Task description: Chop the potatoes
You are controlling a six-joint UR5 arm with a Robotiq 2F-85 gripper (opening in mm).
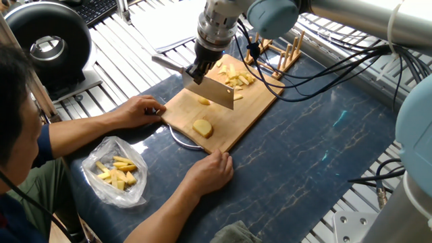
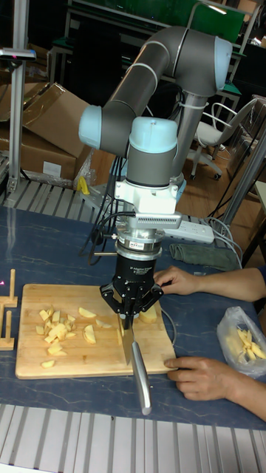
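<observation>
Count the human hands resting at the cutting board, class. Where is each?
2: one hand holds the cutting board at its corner nearest the person, the other hand rests on its front edge. None seems hidden.

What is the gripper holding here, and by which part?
The gripper holds a cleaver, clamped near where the handle meets the blade's top edge.

The cleaver (image 1: 210,91) hides part of a small potato piece (image 1: 203,101)
</observation>
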